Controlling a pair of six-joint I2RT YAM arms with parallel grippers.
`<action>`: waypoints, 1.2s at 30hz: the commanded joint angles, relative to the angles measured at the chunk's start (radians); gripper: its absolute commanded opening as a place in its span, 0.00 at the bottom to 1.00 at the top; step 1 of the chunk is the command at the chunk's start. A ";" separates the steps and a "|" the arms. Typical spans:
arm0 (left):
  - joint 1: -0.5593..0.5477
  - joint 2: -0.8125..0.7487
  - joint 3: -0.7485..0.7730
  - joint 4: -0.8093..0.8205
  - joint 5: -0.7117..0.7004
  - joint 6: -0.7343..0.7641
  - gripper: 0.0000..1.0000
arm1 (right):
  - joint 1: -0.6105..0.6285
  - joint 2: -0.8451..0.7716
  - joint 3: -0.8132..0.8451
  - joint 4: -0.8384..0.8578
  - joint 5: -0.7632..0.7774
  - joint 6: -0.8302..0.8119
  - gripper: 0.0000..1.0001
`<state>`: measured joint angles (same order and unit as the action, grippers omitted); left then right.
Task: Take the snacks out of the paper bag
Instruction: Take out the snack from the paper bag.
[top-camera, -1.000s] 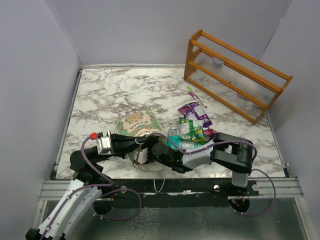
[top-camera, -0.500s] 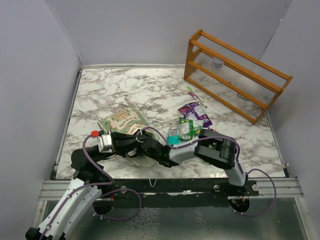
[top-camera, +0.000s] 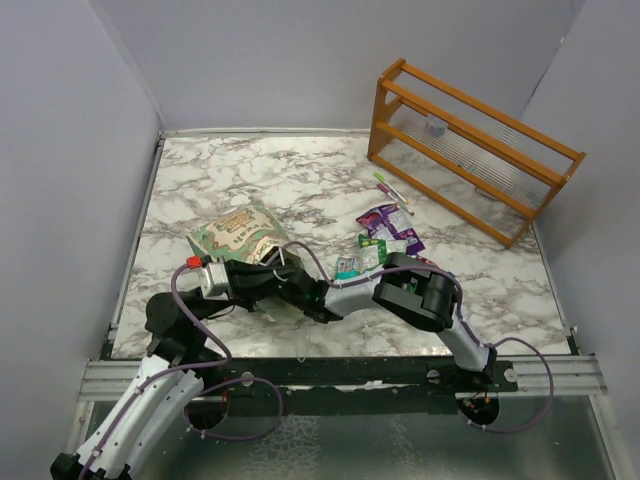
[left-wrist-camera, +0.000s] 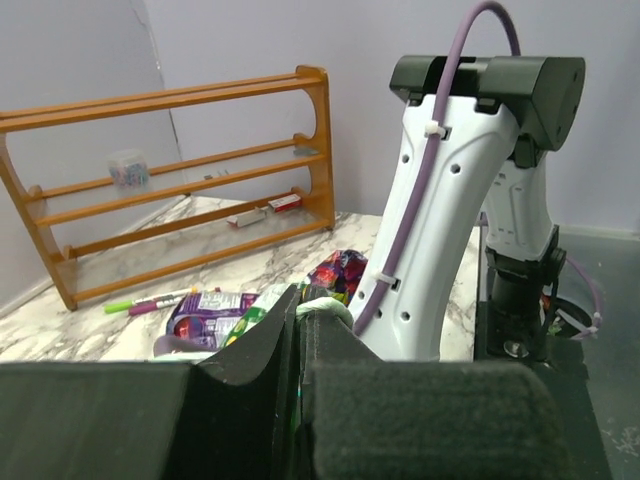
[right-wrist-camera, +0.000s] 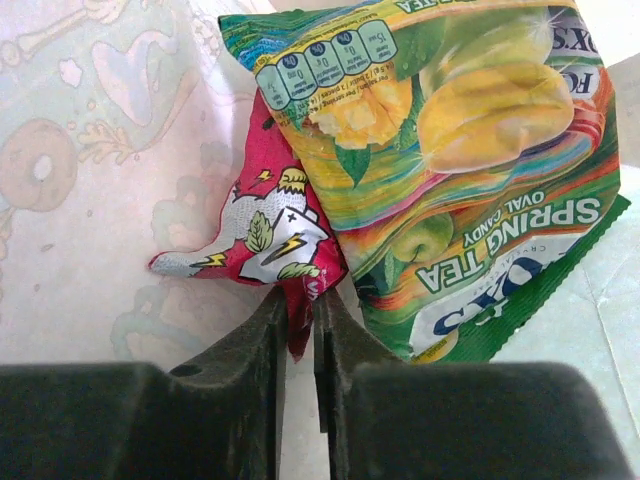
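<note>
The pale mint-green paper bag (top-camera: 235, 233) lies tipped on the marble, its mouth toward the arms. My left gripper (top-camera: 272, 284) is shut on the bag's white cord handle. My right gripper (top-camera: 308, 298) reaches into the mouth. In the right wrist view it (right-wrist-camera: 300, 300) is shut on the corner of a red packet (right-wrist-camera: 262, 236) lying on the bag's cream inside (right-wrist-camera: 90, 150). A green Spring Tea packet (right-wrist-camera: 470, 170) lies beside it and overlaps it. Several snacks (top-camera: 385, 240) lie in a pile outside the bag, among them a purple packet (left-wrist-camera: 205, 310).
A wooden rack (top-camera: 470, 145) stands at the back right. A thin pink-and-green pen (top-camera: 392, 192) lies in front of it. The right arm's white forearm (left-wrist-camera: 440, 200) crosses close in front of my left gripper.
The bag has shifted to the left. The right arm has stretched further left, its gripper following into the bag's mouth.
</note>
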<state>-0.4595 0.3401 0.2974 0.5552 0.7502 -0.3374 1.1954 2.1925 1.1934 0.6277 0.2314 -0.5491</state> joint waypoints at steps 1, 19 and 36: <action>-0.011 0.002 0.054 -0.096 -0.036 0.057 0.00 | -0.033 -0.101 0.013 -0.022 0.021 0.034 0.05; 0.007 0.037 0.088 -0.242 -0.177 0.160 0.00 | -0.032 -0.508 -0.267 -0.307 -0.102 0.153 0.01; 0.016 0.031 0.078 -0.214 -0.163 0.156 0.00 | -0.032 -0.840 -0.419 -0.397 -0.117 0.134 0.01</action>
<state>-0.4511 0.3695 0.3702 0.3565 0.5941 -0.1886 1.1671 1.4437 0.7933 0.2291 0.1543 -0.4313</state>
